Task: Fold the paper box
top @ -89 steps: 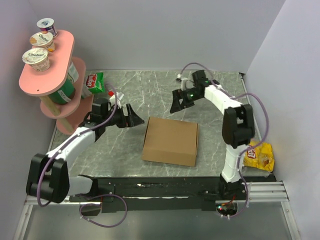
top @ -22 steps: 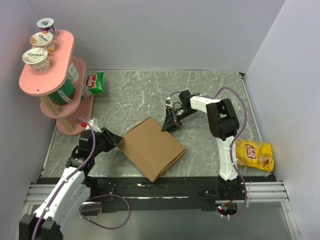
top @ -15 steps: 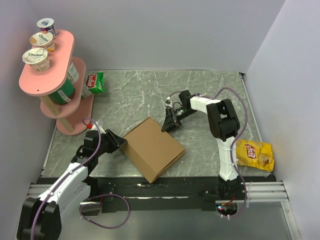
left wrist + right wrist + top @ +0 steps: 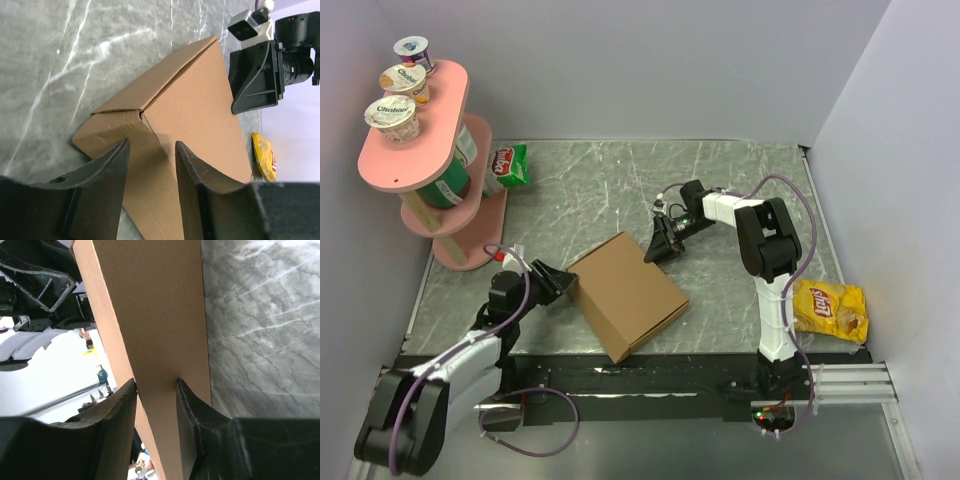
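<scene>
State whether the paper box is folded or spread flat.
Folded: the paper box shows a flat top, side walls and a joined corner; no flaps lie spread.

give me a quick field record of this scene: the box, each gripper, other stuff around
paper box: folded shut, lying cornerwise on the table
left gripper: fingers straddle the box's left corner; grip unclear
right gripper: shut on the box's far-right edge
other items: yellow chip bag, green bag, pink shelf with yogurt cups
</scene>
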Controlling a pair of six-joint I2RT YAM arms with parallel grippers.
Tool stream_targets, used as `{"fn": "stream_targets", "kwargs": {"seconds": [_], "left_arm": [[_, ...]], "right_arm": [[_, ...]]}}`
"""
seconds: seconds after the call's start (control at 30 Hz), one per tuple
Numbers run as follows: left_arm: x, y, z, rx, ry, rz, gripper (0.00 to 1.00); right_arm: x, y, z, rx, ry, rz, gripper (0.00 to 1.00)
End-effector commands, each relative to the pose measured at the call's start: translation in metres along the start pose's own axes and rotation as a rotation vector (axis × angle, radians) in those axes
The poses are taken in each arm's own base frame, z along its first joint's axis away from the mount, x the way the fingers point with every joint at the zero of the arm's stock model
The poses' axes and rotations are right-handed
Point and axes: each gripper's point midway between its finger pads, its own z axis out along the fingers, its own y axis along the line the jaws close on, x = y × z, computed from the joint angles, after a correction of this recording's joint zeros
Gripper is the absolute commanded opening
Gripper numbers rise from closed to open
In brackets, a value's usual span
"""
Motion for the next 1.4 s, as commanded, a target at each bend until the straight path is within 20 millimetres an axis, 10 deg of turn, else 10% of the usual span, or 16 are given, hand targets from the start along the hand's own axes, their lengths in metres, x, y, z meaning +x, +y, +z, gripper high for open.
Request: {"fn": "stream_targets", "kwargs": {"seconds": [0.0, 0.37, 0.57, 0.7, 1.03, 1.07, 1.17, 1.37], "left_arm": [[0.026, -0.014, -0.001, 0.120, 0.084, 0.015, 0.48], [0.037, -0.030, 0.020, 0.160, 0.155, 0.044, 0.52], [0.002, -0.035, 0.018, 0.127, 0.072, 0.123, 0.60], [-0.016, -0.036, 0.020, 0.120, 0.074, 0.184, 0.64], [-0.063, -0.039, 0.019, 0.027, 0.029, 0.140, 0.92], [-0.069, -0.040, 0.019, 0.010, 0.022, 0.140, 0.96], [-0.080, -0.043, 0.024, 0.017, -0.008, 0.146, 0.96], [-0.084, -0.053, 0.041, 0.099, 0.008, 0.136, 0.96]], "right_arm": [[0.002, -0.054, 0.016, 0.218, -0.005, -0.038, 0.33], [0.001, -0.057, 0.017, 0.233, -0.030, -0.029, 0.33], [-0.009, -0.046, 0.002, 0.245, -0.132, -0.036, 0.56], [-0.023, -0.024, -0.027, 0.277, -0.275, -0.095, 0.99], [-0.025, 0.015, -0.141, 0.904, -0.812, -0.286, 1.00], [-0.016, 0.045, -0.127, 0.902, -0.825, -0.386, 1.00], [0.007, 0.063, -0.113, 0.976, -0.822, -0.429, 1.00], [0.068, 0.099, -0.024, 1.049, -0.695, -0.560, 1.00]]}}
